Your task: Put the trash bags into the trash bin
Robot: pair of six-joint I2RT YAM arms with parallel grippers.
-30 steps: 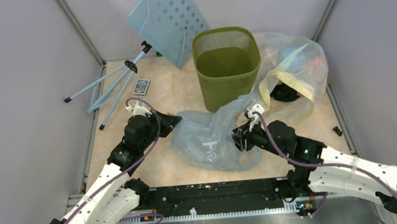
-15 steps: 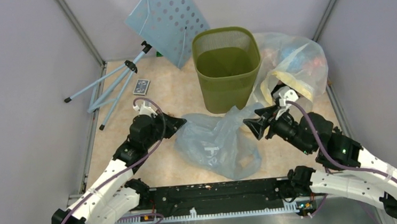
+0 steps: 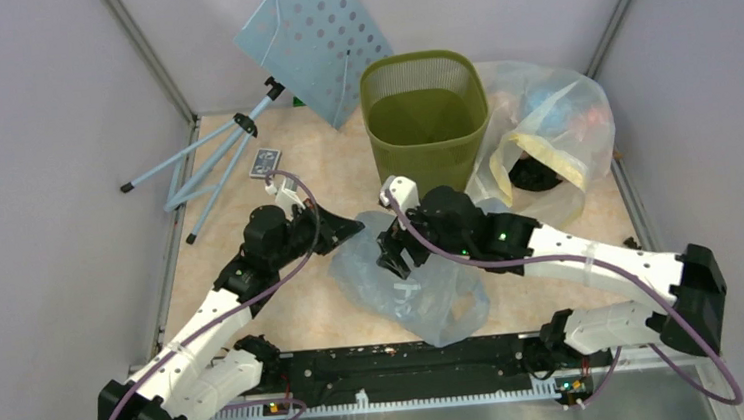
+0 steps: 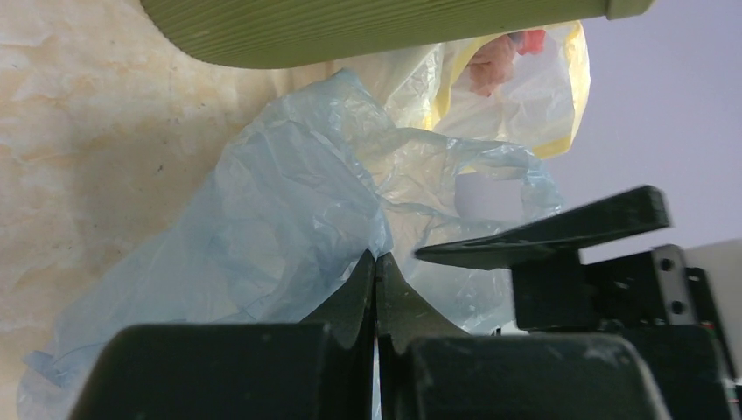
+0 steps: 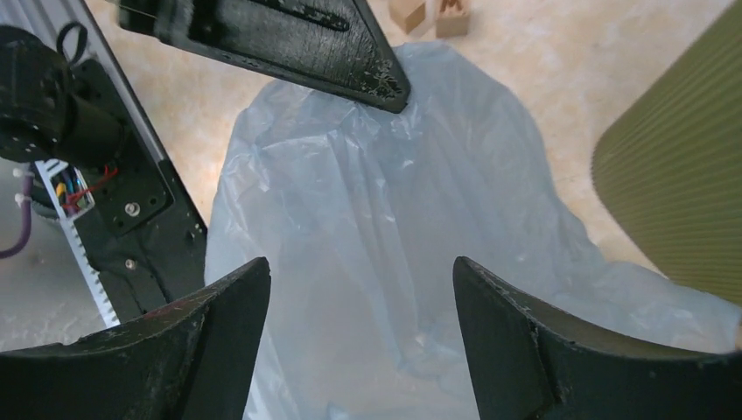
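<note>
While my right arm is swinging in from the right, the right hand is spreading wide, empty, over the trash bag, so I am expecting a fresh grasp. That bag is hanging from my left hand above the desk, just near of the trash bin. My left hand is staying clenched at its left edge, pinching film.

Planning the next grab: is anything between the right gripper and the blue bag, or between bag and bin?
Nothing visible does. The right gripper hangs open directly over the trash bag, and the trash bin stands upright just beyond it, mouth open.
</note>
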